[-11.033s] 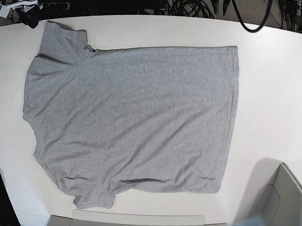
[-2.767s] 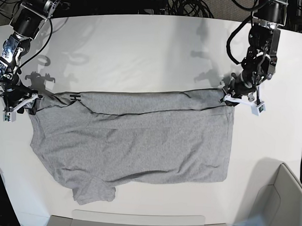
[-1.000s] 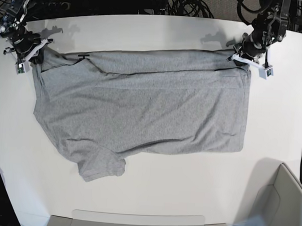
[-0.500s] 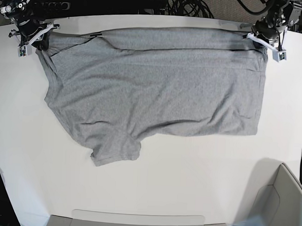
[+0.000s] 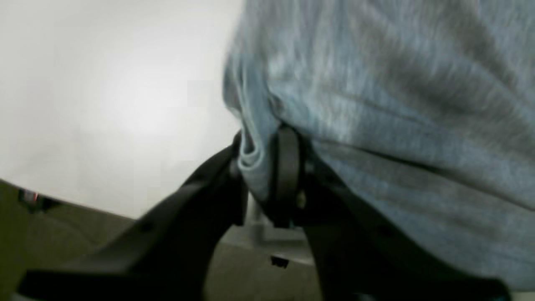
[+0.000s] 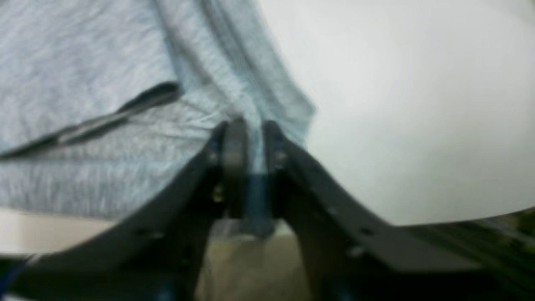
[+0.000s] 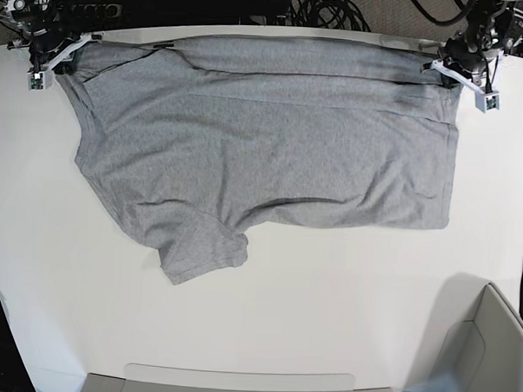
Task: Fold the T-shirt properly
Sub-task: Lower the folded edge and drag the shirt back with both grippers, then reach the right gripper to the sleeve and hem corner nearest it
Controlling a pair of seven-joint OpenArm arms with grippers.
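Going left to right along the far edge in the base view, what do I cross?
Right gripper → T-shirt stretched between the arms → left gripper, then bare table.

We have both arms stretched to the table's [image 7: 264,335] far edge. Our left gripper [image 5: 259,167] sits at the far right corner, our right gripper [image 6: 250,146] at the far left, each with fingers pinched on a bunched fold of the T-shirt [image 7: 272,153].

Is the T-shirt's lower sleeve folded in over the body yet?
No, in the base view the T-shirt's lower sleeve juts out flat on the table.
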